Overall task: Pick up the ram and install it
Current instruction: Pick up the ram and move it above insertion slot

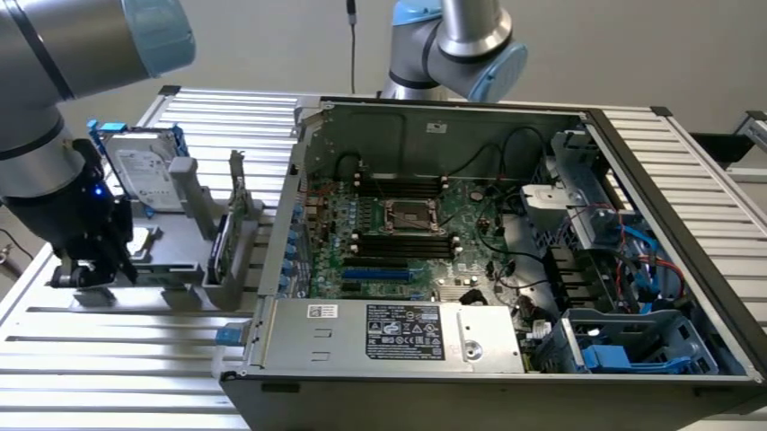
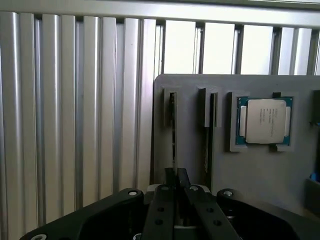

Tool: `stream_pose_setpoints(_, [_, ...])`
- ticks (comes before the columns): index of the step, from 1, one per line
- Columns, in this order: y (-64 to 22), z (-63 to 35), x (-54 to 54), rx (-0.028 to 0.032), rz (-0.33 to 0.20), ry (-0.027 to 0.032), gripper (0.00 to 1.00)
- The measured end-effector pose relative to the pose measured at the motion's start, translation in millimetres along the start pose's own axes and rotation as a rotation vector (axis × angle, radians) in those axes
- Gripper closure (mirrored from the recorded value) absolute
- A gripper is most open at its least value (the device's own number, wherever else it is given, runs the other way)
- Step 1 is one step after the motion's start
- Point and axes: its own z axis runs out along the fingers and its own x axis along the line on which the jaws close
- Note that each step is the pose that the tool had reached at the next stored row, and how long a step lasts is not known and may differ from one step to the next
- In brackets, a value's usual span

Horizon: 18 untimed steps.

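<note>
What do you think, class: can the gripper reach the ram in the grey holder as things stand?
Probably yes. The gripper is lined up with the nearer ram, standing on edge in the grey holder, with nothing between them; the processor lies aside.

An open computer case [image 1: 480, 117] takes up the centre and right of the exterior view, standing on a slatted aluminium table [image 1: 120, 377]. Inside it lies a green motherboard [image 1: 473, 233] with 1 bare processor socket [image 1: 408, 215] at its middle. A silver power supply [image 1: 396, 346] sits along the case's lower edge. At upper left, a hard drive [image 1: 138, 171] stands upright in a grey holder [image 1: 180, 260]. In the wrist view, a silver processor chip [image 2: 265, 120] rests in a square recess of that holder.
</note>
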Motion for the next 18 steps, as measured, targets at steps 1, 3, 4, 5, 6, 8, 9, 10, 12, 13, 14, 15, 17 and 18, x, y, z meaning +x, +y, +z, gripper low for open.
stream_pose_setpoints(1, [-0.2, -4.1, -0.1, -0.0001, 0.0, -0.0003, 0.86])
stream_pose_setpoints(3, [-0.7, -13.1, -0.3, -0.0003, 0.0, -0.0005, 0.86])
stream_pose_setpoints(4, [-0.9, -17.5, -0.4, -0.0002, 0.0, -0.0007, 0.86])
stream_pose_setpoints(5, [-1.3, -22.0, -0.5, -0.0003, 0.0, -0.0008, 0.86])
stream_pose_setpoints(6, [-1.7, -26.5, -0.5, -0.0004, 0.0, -0.0008, 0.86])
stream_pose_setpoints(8, [-2.7, -34.8, -0.7, -0.0007, 0.0, -0.0013, 0.86])
stream_pose_setpoints(9, [-3.2, -38.7, -0.8, -0.0009, 0.0, -0.0016, 0.86])
stream_pose_setpoints(10, [-3.9, -43.0, -0.8, -0.001, 0.0, -0.002, 0.86])
stream_pose_setpoints(12, [-4.4, -50.2, -1.0, -0.0011, 0.0, -0.003, 0.86])
stream_pose_setpoints(13, [-4.8, -53.1, -1.0, -0.001, 0.0, -0.0037, 0.86])
stream_pose_setpoints(14, [-5.3, -56.3, -1.1, -0.0011, 0.0, -0.0048, 0.86])
stream_pose_setpoints(15, [-6.0, -59.0, -1.1, -0.001, 0.0, -0.0062, 0.86])
stream_pose_setpoints(17, [-8.9, -65.7, -1.2, -0.0015, 0.0, -0.0079, 0.86])
stream_pose_setpoints(18, [-11.4, -69.8, -1.2, -0.0023, 0.0, -0.0084, 0.86])
